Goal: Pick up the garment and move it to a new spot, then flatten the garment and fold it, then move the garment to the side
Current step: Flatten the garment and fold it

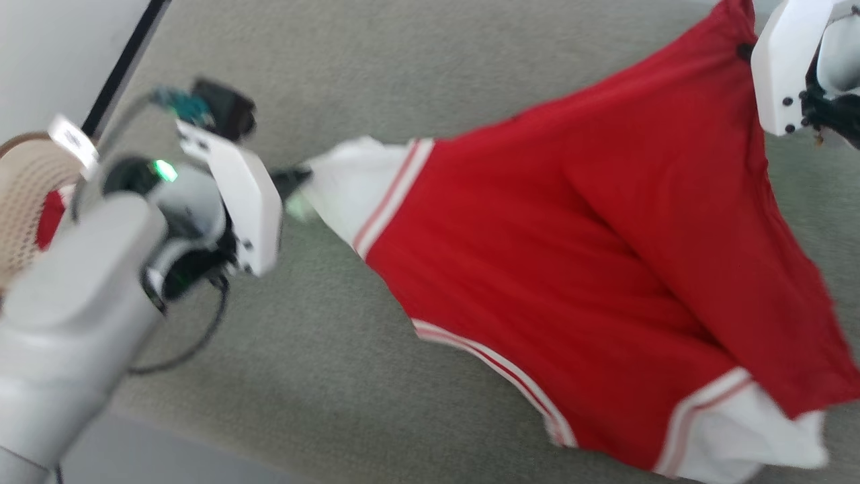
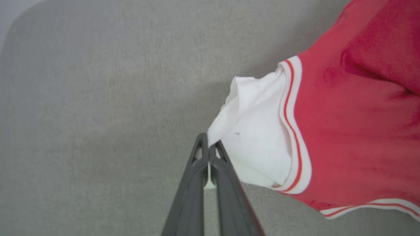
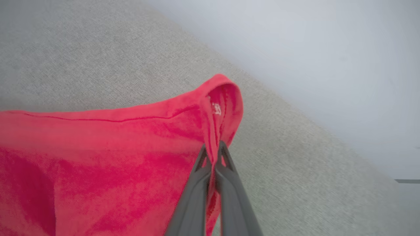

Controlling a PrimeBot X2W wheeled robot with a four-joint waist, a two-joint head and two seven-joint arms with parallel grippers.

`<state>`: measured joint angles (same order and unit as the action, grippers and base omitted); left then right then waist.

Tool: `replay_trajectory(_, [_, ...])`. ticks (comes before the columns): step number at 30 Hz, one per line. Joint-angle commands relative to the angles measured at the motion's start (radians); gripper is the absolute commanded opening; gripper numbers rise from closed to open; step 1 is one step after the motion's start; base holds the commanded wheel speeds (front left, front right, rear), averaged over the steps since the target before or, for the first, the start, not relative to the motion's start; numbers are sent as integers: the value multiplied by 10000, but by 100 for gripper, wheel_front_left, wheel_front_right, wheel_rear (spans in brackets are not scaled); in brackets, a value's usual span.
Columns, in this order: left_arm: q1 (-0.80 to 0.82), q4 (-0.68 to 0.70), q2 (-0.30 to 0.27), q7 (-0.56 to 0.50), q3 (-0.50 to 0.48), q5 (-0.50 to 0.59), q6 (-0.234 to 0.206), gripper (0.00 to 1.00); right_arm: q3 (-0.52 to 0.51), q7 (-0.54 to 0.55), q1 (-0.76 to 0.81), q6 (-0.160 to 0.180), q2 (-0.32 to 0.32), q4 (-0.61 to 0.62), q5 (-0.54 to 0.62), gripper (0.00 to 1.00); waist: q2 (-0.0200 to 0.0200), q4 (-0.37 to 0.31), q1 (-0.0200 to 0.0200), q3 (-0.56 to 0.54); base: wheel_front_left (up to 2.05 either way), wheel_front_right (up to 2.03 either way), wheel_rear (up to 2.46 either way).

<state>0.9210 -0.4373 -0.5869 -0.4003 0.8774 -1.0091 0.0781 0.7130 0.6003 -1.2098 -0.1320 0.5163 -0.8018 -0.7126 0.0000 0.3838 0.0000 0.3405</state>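
Note:
The garment point(image 1: 605, 255), a big red shirt with white sleeve ends and striped trim, hangs stretched between my two grippers above a grey-green padded surface point(image 1: 322, 376). My left gripper point(image 2: 209, 144) is shut on the tip of one white sleeve end point(image 2: 259, 137); in the head view that gripper point(image 1: 295, 178) sits left of centre. My right gripper point(image 3: 213, 152) is shut on a bunched red corner point(image 3: 223, 98) of the shirt, at the top right of the head view point(image 1: 746, 50). The other white sleeve end point(image 1: 746, 437) droops at the lower right.
A beige perforated basket point(image 1: 20, 195) with a small red-and-white cloth bundle point(image 1: 50, 215) stands at the far left behind my left arm. A dark stripe runs down a pale wall point(image 1: 124, 64) at the upper left. Pale floor point(image 3: 311, 49) lies beyond the padded surface's edge.

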Motion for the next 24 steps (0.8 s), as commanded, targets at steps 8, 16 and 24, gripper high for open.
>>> replay_trajectory(8, [1869, 171, -776, -986, -287, 527, -247, 0, -377, -763, -339, 25, 165, 870, -71, 0, 0, -1257, 0, -938, 0, 0, 0])
replay_trajectory(16, [3302, -185, -990, -1147, -414, 986, -138, 0, -1201, -1151, -480, 25, -83, 1384, 438, 0, 0, -2044, 0, -1710, 0, 0, 0])
replay_trajectory(24, [4453, -912, -788, -760, -441, 1426, 100, 0, -2096, -1096, -393, 25, -501, 2005, 1044, 0, 0, -2535, 0, -2284, 0, 0, 0])
